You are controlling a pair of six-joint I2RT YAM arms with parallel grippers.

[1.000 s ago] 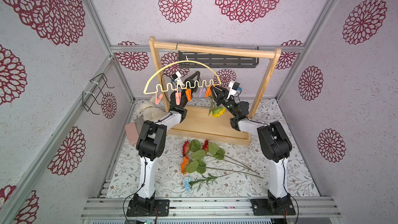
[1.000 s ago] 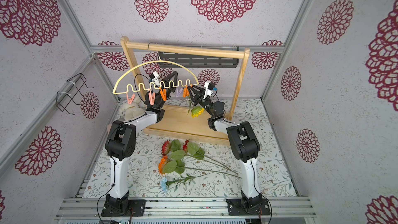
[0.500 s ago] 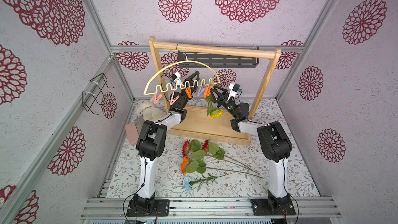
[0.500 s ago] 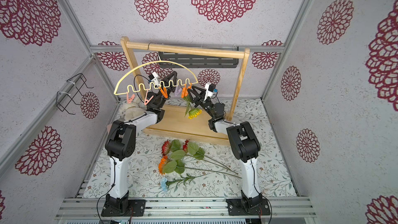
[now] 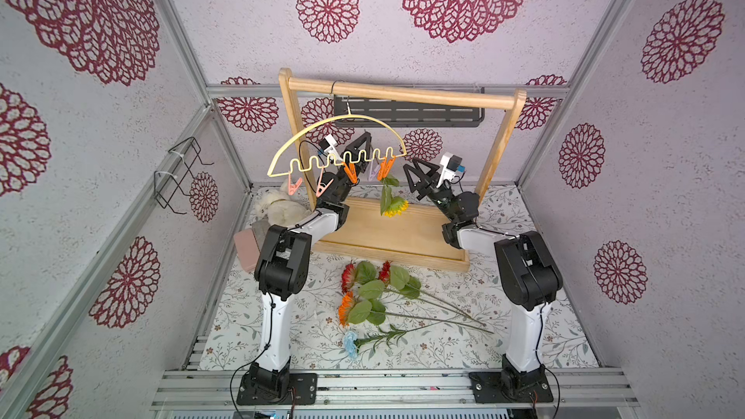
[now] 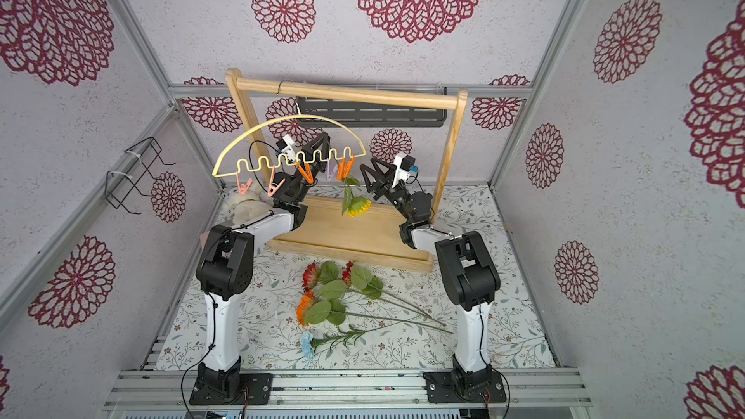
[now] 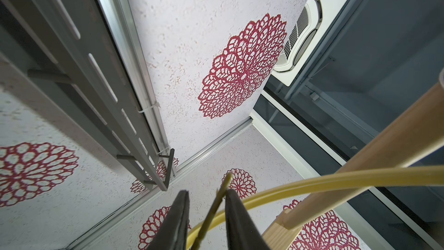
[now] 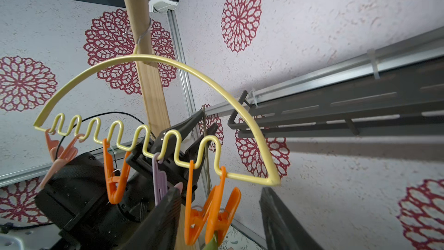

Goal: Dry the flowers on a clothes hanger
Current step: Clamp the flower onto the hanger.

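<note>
While your left hand [image 7: 207, 192] and right hand [image 5: 409, 163] hang released by the clothes hanger [image 5: 354, 117], four unpegged flowers [image 5: 371, 296] lie on the desk [image 5: 443, 352] below, stems pointing toward the right arm [image 5: 528, 272].

Both arms reach up from bent elbows toward each other; the left gripper [image 5: 363, 139] points upward, jaws slightly parted, while the right gripper [image 5: 413, 164] gapes wider.

Your left arm [image 5: 276, 324] and right arm [image 5: 524, 336] match: white shells on the long links, bulky black joint housings [image 5: 282, 264], black base plates [image 5: 481, 392] with bright screws, thin black cables [image 8: 110, 113]. Left gripper [image 7: 206, 194], right gripper [image 5: 411, 165]: black, truss-ribbed. White wrist cameras [image 5: 448, 163].
</note>
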